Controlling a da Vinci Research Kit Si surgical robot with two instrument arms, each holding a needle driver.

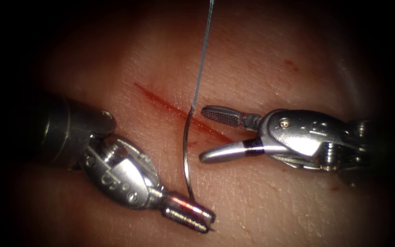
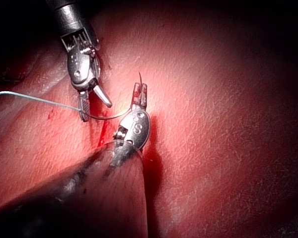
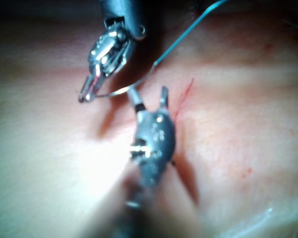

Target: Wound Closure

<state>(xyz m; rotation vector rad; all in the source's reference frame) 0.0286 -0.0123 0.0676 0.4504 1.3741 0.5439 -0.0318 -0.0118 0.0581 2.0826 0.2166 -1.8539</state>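
**Left claw holds the needle near its tip; right claw gapes beside it**

The left claw [image 1: 193, 215] is clenched on the needle [image 1: 185, 155], gripping it close to the pointed end, and a short bit of the point sticks out past the jaws. From that grip the needle curves up and away, free of the tissue [image 1: 261, 59], to its blunt end, where the thread [image 1: 202, 59] joins it. The thread then runs on straight, away from both claws and out of the endoscope view.

The right claw [image 1: 202, 135] is released, its two jaws spread wide and holding nothing. Its tips sit just beside the upper stretch of the needle, near where the thread joins, without touching it as far as can be seen. One jaw shows its ridged inner face.

The cut [image 1: 161, 103] is a thin slanting line with red fluid [image 1: 209, 129] along it. It passes behind the needle, between the two claws; its far end reaches under the open right claw. The left claw lies on the endoscope view's left side of the cut, the right claw's body on the right side.

In the left wrist view, the left claw [image 2: 140, 93] shows the needle [image 2: 104, 117] arcing toward the open right claw [image 2: 94, 106]. In the right wrist view, the right claw [image 3: 148, 94] stands open next to the needle [image 3: 119, 91].
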